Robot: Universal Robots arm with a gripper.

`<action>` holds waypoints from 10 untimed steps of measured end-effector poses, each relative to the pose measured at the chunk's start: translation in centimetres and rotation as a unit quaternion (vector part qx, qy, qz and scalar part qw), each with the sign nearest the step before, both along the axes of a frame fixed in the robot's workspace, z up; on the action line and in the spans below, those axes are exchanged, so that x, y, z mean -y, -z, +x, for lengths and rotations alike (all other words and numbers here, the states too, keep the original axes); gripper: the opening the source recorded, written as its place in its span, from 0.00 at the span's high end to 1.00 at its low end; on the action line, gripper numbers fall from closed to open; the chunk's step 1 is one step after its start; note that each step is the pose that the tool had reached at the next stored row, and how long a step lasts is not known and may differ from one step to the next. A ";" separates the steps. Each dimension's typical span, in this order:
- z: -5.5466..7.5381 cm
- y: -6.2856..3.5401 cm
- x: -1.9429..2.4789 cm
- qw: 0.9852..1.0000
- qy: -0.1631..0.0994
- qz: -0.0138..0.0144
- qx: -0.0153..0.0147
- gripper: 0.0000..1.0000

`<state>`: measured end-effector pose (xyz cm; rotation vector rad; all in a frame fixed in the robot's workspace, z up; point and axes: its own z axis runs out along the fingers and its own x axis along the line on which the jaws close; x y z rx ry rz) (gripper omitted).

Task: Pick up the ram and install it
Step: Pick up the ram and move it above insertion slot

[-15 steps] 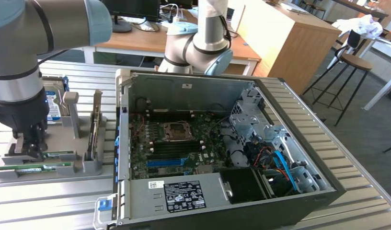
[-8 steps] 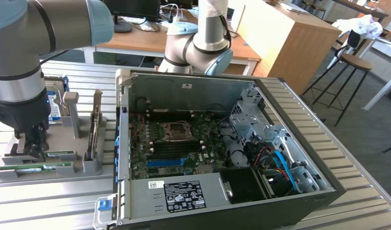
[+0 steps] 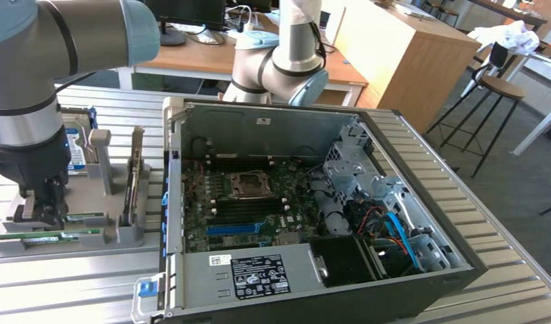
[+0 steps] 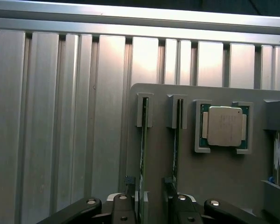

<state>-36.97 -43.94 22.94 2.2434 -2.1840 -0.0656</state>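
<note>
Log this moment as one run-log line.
phase: pick-up | claw: open, astride ram | ram: upright in gray holder, not lifted | computer case: open

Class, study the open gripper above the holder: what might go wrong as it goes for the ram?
1. The gripper straddles the ram, but a second stick stands close alongside in the holder; a finger might knock it.
2. The ram stands thin edge up, so a slightly off-centre grip might tilt it.
</note>
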 end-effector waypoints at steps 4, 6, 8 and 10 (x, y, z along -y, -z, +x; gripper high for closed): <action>0.0 0.14 0.01 1.000 0.000 0.000 0.000 0.64; 0.0 0.33 0.01 1.000 0.000 0.000 0.000 0.64; 0.0 0.54 0.02 1.000 0.000 0.000 0.000 0.64; 0.0 0.74 0.03 1.000 0.000 0.000 0.000 0.64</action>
